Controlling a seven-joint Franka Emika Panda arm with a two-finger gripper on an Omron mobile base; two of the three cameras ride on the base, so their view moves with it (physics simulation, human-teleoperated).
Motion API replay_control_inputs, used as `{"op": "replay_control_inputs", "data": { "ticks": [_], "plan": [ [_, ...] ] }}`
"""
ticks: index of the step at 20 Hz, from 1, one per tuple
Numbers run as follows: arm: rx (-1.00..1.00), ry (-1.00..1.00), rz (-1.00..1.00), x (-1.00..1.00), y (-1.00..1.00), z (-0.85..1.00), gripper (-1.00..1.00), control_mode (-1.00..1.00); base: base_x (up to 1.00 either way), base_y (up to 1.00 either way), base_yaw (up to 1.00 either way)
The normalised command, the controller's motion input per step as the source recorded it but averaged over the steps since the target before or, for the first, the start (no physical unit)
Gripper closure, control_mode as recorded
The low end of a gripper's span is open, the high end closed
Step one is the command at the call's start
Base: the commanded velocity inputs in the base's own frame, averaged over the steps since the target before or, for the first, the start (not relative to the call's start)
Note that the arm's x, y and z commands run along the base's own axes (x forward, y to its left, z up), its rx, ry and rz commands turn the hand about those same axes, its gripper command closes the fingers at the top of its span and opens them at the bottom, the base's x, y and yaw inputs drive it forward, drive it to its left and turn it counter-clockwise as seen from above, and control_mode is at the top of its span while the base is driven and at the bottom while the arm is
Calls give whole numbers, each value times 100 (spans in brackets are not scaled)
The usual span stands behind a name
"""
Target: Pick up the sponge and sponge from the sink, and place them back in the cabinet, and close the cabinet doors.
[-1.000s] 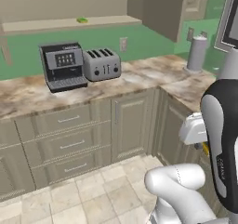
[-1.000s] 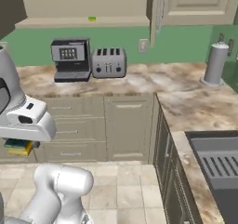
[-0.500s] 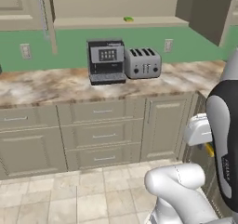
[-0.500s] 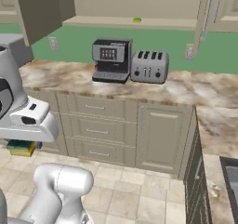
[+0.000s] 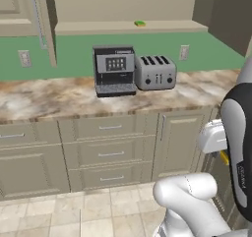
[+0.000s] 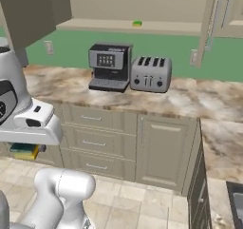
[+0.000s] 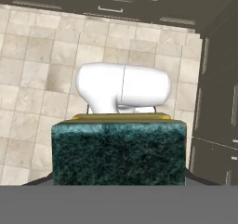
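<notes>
The cabinet point(image 5: 123, 5) is seen open above the counter, its beige shelf point(image 6: 133, 27) running across the top of both base views, with a cabinet door point(image 5: 42, 19) swung out at the shelf's left end in the left base view and another door point(image 6: 213, 19) standing out at its right end in the right base view. Below, a marbled counter point(image 5: 49, 98) is carried on beige drawers point(image 5: 110, 152). Near the back edge of the counter a black coffee machine point(image 5: 114, 70) is set just beside a silver toaster point(image 5: 155, 72). A bright green sponge point(image 5: 140, 23) is seen lying on the shelf, close to its front edge (roughly above the toaster). The dark green-black sponge point(image 7: 118, 151) is gripped by the gripper point(image 7: 118, 172), its yellow base showing along the far edge in the hand view; the fingers are clenched on it, low beside the arm, over the tiled floor point(image 7: 37, 56). In the right base view this sponge point(image 6: 23, 150) is seen under the white hand.
</notes>
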Motion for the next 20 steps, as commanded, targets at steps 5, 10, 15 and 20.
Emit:
{"op": "replay_control_inputs", "data": {
  "ticks": [5, 10, 15, 20],
  "plan": [
    [0, 0, 0, 0, 0, 0, 100, 100, 44, -15, 0],
    [0, 0, 0, 0, 0, 0, 100, 100, 52, -12, 0],
    [0, 0, 0, 0, 0, 0, 100, 100, 53, -10, 0],
    [0, 0, 0, 0, 0, 0, 100, 100, 47, -12, 0]
  ]
}}
